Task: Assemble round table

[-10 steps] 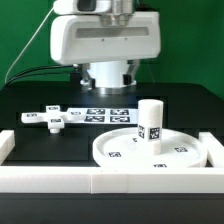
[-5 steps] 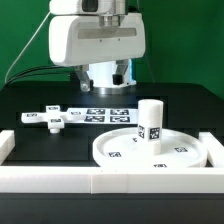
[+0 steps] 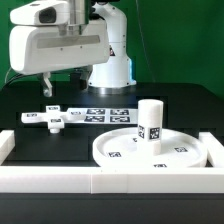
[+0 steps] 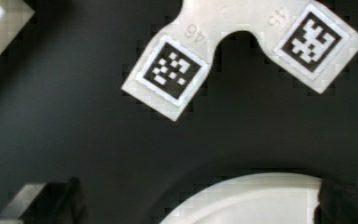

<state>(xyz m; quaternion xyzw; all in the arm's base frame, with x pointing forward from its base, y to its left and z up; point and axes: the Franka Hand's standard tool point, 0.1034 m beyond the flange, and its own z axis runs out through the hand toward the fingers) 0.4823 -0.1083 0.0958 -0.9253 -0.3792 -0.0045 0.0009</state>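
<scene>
The large flat disc [image 3: 120,150] lies at the front right of the black table. The short cylinder leg [image 3: 150,122] stands upright on it. The cross-shaped piece [image 3: 50,118] lies flat at the exterior view's left. My gripper [image 3: 50,88] hangs above bare table in front of the cross-shaped piece, clear of it, open and empty. In the wrist view two tagged arms of the cross-shaped piece [image 4: 176,70] show ahead of the gripper [image 4: 197,205]. A curved white edge that looks like the disc [image 4: 274,200] lies between the dark fingers [image 4: 51,200].
The marker board [image 3: 108,113] lies flat behind the disc. A low white wall [image 3: 110,182] runs along the front, with raised ends at the left [image 3: 8,145] and right [image 3: 213,150]. The robot base [image 3: 108,72] stands at the back.
My gripper has swung from above the disc's left edge toward the exterior view's left, to in front of the cross-shaped piece. The disc, leg and cross-shaped piece have not moved.
</scene>
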